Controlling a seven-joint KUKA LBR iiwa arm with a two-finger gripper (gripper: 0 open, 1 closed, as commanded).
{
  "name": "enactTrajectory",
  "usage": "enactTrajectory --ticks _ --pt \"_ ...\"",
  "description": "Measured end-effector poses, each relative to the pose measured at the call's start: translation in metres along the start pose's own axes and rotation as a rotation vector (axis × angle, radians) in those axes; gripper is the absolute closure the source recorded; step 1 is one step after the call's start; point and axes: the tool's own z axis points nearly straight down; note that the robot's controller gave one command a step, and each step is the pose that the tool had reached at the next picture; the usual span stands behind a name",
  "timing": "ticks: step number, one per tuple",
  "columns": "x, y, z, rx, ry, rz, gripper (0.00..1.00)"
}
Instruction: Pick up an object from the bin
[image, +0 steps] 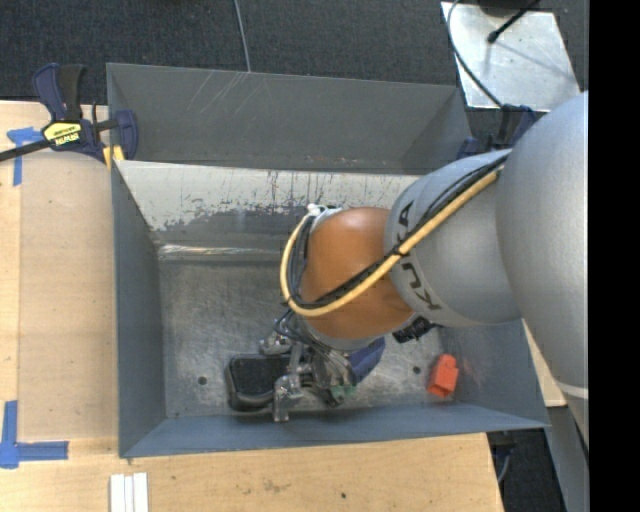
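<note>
Hand (292, 388) is low in the grey bin (200, 300), lower centre of frame, close to the front wall. It sits at the right end of a flat black object (248, 378), overlapping it. Can't tell whether the hand is wide, narrow or gripping, since the wrist hardware hides it. A blue item (366, 356) pokes out just right of the hand, under the orange wrist cover (340, 270). A small orange block (443, 374) lies well apart, lower right.

Black flat rounded block (248, 378) — lying flat on bin (200, 290) floor, by front wall, left of centre.
</note>
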Motion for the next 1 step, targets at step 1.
enactTrajectory --ticks 1 --pt "0.0003 0.0015 -0.1274 -0.002 -0.035 0.062 1.00"
